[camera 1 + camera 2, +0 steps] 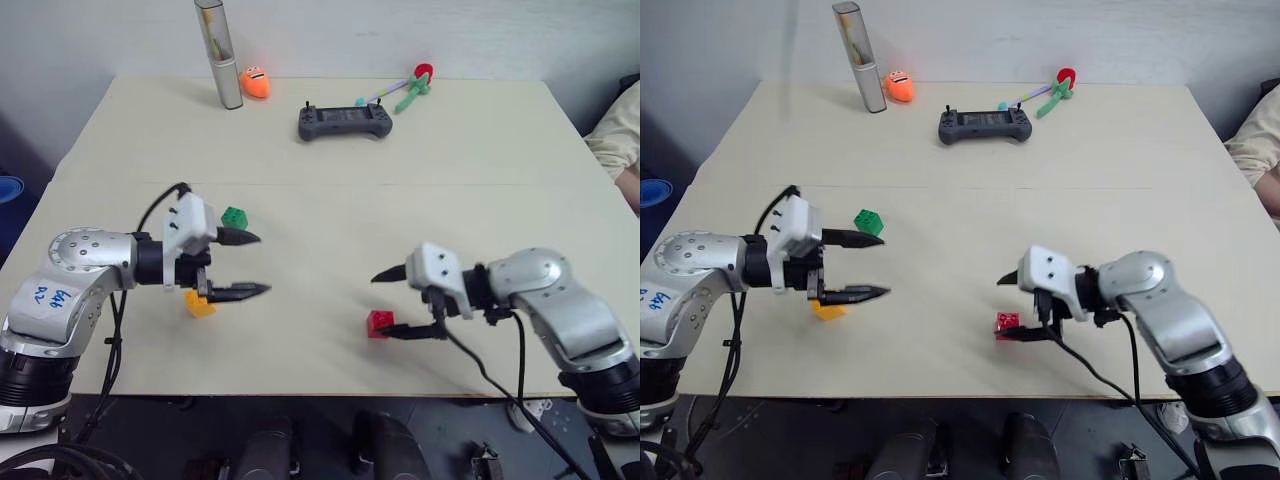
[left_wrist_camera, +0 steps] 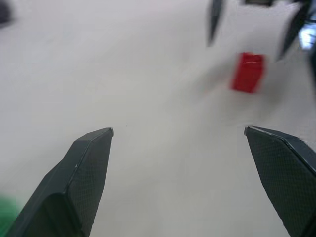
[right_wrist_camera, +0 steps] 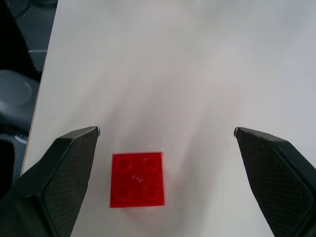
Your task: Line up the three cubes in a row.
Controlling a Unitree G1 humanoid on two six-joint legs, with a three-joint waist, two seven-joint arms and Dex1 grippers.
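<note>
Red cube (image 1: pixel 379 323) sits on desk (image 1: pixel 330 180) by the spread right fingers (image 3: pixel 69 168), free. Left gripper (image 1: pixel 245 264) spread, empty, between green cube (image 1: pixel 234 217) and yellow cube (image 1: pixel 199 304).

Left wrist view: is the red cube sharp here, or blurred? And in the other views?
Left wrist view: red cube smeared, edges soft. Right wrist view: its studs readable, only slightly soft around it. Left eye view: crisp, small shadow beside it on the table.
</note>
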